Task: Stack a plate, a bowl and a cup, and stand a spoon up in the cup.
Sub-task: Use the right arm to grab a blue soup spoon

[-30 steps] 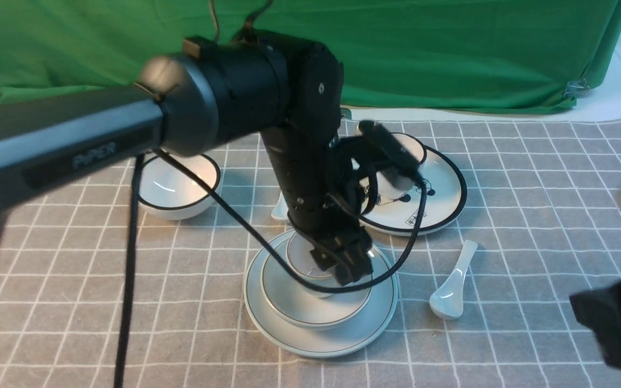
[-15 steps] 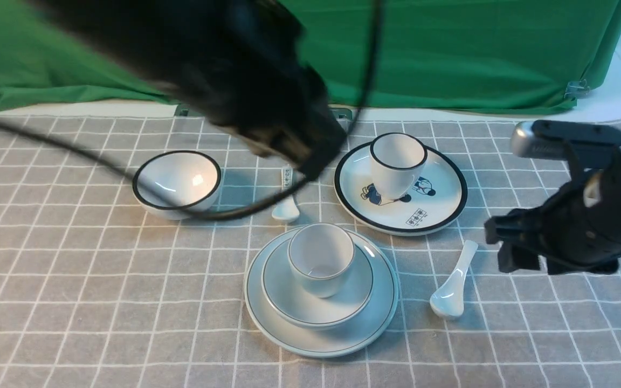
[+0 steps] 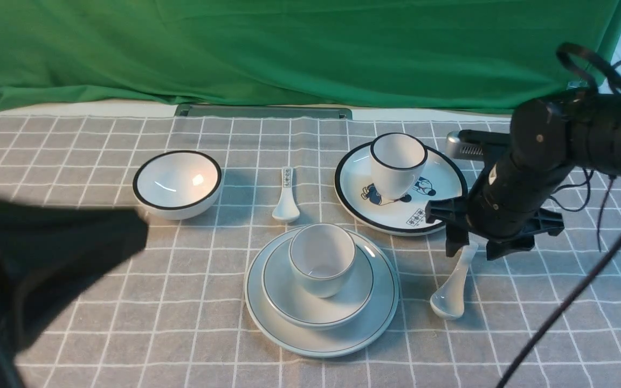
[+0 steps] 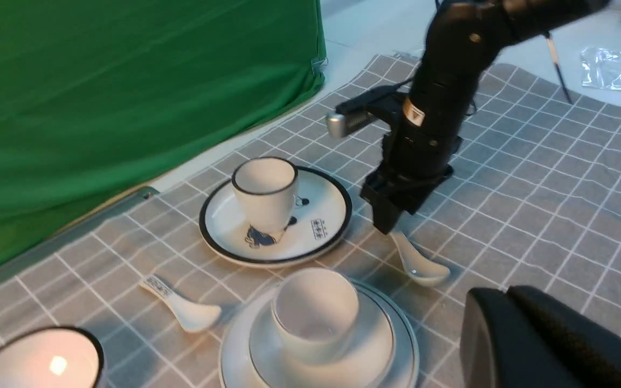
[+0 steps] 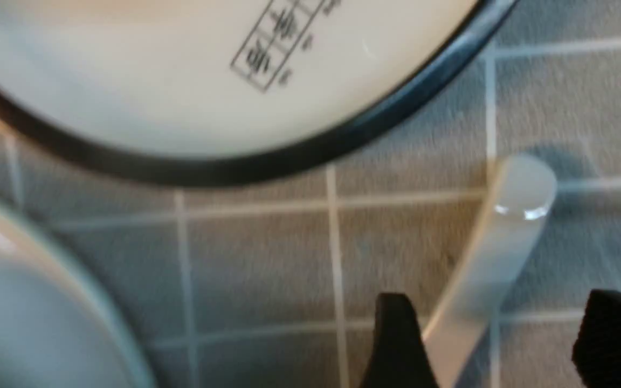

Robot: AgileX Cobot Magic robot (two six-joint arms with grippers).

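My right claw (image 3: 475, 249) hangs spread wide astride the spoon's (image 3: 453, 288) handle, gripping nothing. The spoon lies flat on the cloth (image 3: 127, 323), just right of the plate (image 3: 375, 323), which carries the bowl (image 3: 289, 302) and cup (image 3: 321, 258). My left claw (image 3: 73, 242) is clenched.

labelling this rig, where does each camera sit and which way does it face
Front: between the arms on the robot's side, facing forward over the grey checked cloth to the green backdrop; blurred left arm and right arm show.
Left wrist: on the left arm, looking across the pale blue-white cup toward the right arm; a black piece of itself shows.
Right wrist: on the right arm, pointing down, close; the open right claw flanks the plain white ceramic spoon.
Shared: all see that spoon and the black-rimmed cartoon plate.
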